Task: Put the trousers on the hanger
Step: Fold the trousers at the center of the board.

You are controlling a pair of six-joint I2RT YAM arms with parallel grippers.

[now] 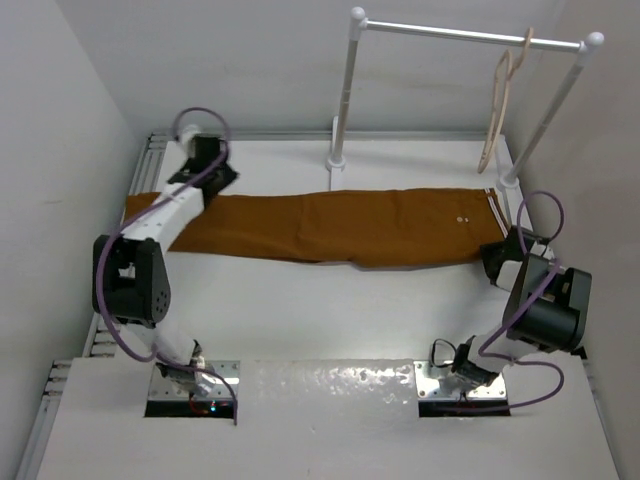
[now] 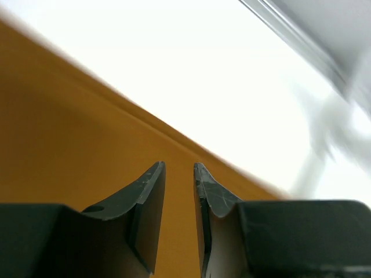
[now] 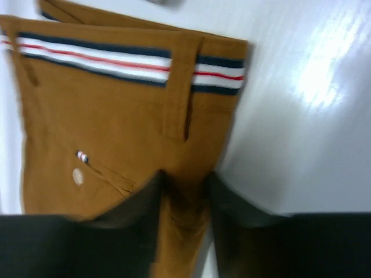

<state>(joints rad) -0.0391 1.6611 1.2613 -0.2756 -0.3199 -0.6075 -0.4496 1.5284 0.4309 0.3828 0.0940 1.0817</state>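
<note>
Right hand (image 3: 185,180) | perhaps straddling trousers (image 3: 116,116) waistband | wrist and top views

On table (image 1: 330,320), trousers (image 1: 330,225) span left to right; bare strip near side lets me pass. Far right: rail (image 1: 470,34) posts, hanger (image 1: 498,100) in way.

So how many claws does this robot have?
2: the left claw is over the far-left leg end of the long rust-brown cloth trousers; the right claw is at their striped waistband, right.
</note>
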